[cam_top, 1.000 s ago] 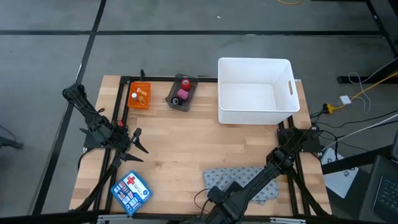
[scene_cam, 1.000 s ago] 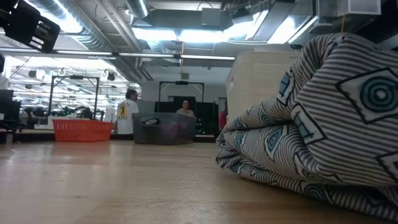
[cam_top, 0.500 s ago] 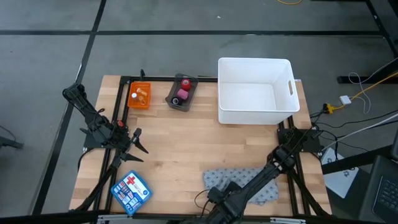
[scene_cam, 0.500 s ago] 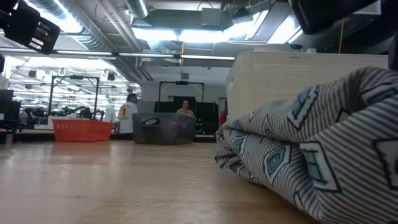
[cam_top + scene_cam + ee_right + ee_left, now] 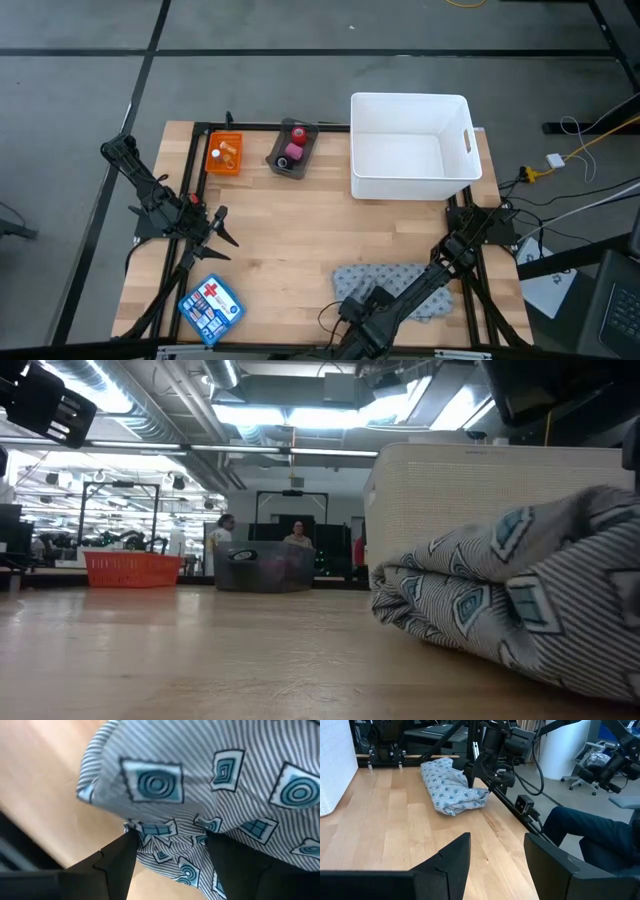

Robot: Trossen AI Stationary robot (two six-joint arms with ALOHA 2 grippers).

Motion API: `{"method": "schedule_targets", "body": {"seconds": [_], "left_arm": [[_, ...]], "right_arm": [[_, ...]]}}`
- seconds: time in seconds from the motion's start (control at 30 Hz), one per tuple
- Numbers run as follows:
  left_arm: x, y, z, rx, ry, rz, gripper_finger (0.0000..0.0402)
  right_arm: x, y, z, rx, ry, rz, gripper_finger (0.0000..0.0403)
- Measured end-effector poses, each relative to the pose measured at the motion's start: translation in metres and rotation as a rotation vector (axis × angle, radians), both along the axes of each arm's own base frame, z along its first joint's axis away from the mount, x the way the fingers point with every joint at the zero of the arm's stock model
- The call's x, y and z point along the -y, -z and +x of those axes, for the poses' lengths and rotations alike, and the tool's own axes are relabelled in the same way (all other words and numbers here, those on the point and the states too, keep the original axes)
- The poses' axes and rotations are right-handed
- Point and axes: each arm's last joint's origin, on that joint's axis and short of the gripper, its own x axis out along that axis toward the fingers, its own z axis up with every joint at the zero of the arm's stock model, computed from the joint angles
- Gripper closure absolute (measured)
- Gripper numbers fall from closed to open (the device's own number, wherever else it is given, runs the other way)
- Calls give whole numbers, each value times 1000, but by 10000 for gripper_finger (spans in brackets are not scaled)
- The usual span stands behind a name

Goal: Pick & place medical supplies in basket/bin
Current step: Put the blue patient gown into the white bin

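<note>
A grey striped cloth with blue square-and-circle motifs lies bunched in soft folds near the front right edge of the worktop. In the back left, an orange tray holds small pale vials. Just beside it, a dark tray holds a red roll and a pink roll. The white bin stands at the back right.

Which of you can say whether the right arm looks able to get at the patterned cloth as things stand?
Probably yes. The right gripper is already at the grey patterned cloth, its fingers on either side of a fold, not yet closed on it.
</note>
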Motion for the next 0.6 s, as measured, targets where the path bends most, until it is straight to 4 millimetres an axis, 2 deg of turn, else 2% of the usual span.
{"method": "schedule_targets", "body": {"seconds": [0.3,0.6], "left_arm": [[0,0,0,0,0,0,219],[0,0,0,0,0,0,219]], "right_arm": [[6,2,0,76,2,-151,160],[8,2,-1,46,102,-122,161]]}}
